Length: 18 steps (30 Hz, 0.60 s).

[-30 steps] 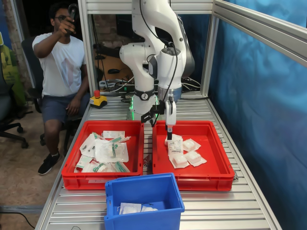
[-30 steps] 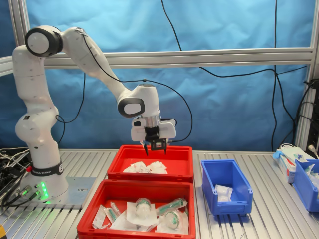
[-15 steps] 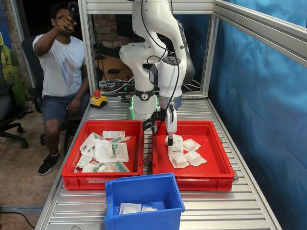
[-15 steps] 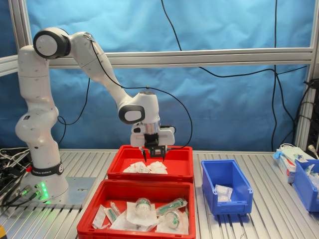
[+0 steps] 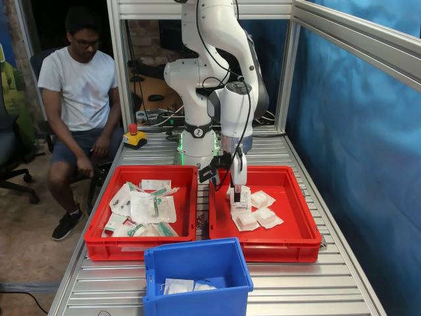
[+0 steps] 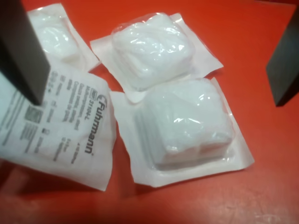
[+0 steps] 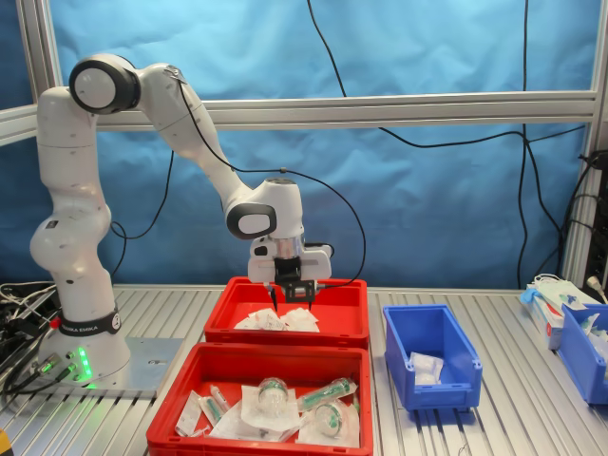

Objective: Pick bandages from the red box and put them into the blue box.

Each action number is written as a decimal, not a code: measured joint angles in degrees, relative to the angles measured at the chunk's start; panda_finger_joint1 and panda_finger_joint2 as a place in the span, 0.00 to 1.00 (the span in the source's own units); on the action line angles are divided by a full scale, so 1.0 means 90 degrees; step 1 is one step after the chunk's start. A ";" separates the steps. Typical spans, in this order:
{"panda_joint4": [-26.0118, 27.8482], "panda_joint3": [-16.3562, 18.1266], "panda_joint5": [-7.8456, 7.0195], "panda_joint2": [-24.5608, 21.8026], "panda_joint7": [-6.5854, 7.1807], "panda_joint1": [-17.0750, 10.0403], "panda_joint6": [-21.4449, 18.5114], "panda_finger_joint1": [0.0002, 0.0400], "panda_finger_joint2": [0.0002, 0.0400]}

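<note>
The red box (image 5: 263, 247) sits at the first exterior view's right and is the far tray (image 7: 285, 334) in the second exterior view. It holds several white bandages (image 5: 253, 212) (image 7: 280, 321). My gripper (image 5: 235, 199) (image 7: 293, 302) is open and hangs low over them, inside the tray. In the wrist view my gripper (image 6: 159, 98) straddles two puffy bandages (image 6: 189, 121) (image 6: 152, 44), with one dark finger (image 6: 21, 51) over a flipped printed packet (image 6: 60, 126). Nothing is held. The blue box (image 5: 197, 263) (image 7: 465, 366) holds a few packets (image 5: 184, 286).
A second red tray (image 5: 99, 247) (image 7: 171, 418) holds green-printed wrappers. A person (image 5: 79, 99) sits at the first exterior view's left behind a red stop button (image 5: 133, 135). Another blue bin (image 7: 584, 351) stands at the second exterior view's right. Aluminium posts frame the table.
My gripper has come down and slightly forward, closer to the bandages in the red box, still open. The person has lowered his raised arm.
</note>
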 joint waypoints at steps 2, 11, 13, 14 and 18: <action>0.0000 0.0002 0.0000 0.0022 0.0000 0.0025 0.0052 1.00 1.00; 0.0000 0.0018 0.0000 0.0317 0.0000 0.0094 0.0548 1.00 1.00; 0.0001 0.0018 0.0000 0.0423 0.0000 0.0104 0.0674 1.00 1.00; 0.0000 0.0018 0.0000 0.0458 0.0000 0.0108 0.0707 1.00 1.00; 0.0001 0.0018 0.0000 0.0617 0.0000 0.0123 0.0832 1.00 1.00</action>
